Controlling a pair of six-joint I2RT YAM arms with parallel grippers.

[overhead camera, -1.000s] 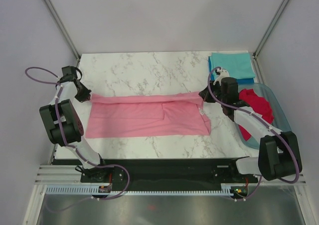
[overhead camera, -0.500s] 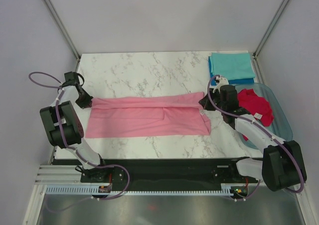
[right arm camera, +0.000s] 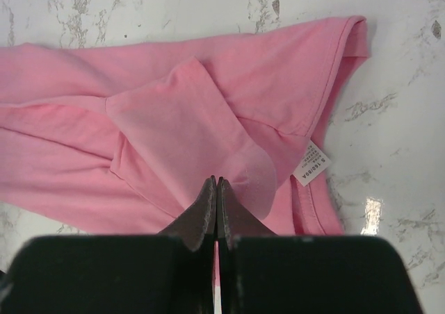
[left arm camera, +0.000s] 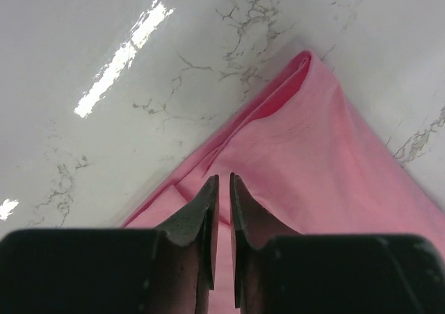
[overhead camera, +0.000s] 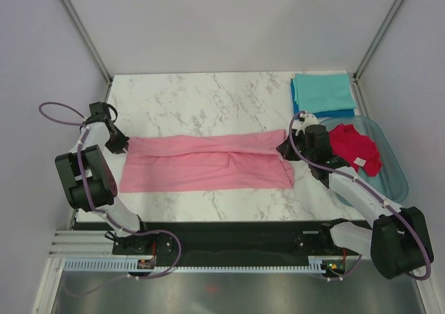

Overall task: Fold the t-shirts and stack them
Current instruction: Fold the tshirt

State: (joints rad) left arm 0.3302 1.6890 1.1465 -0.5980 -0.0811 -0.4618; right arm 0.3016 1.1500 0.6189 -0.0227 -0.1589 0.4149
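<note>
Matt cloth t-shirt (overhead camera: 208, 162), glossy marbled table (overhead camera: 208, 98)

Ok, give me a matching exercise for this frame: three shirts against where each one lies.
Things:
1. pink t-shirt
2. red t-shirt
3. teal t-shirt

Places:
A. bunched inside the clear plastic tub
B. folded at the far right corner of the table
C. spread out across the middle of the table

Pairs: 1-C, 2-A, 3-B
</note>
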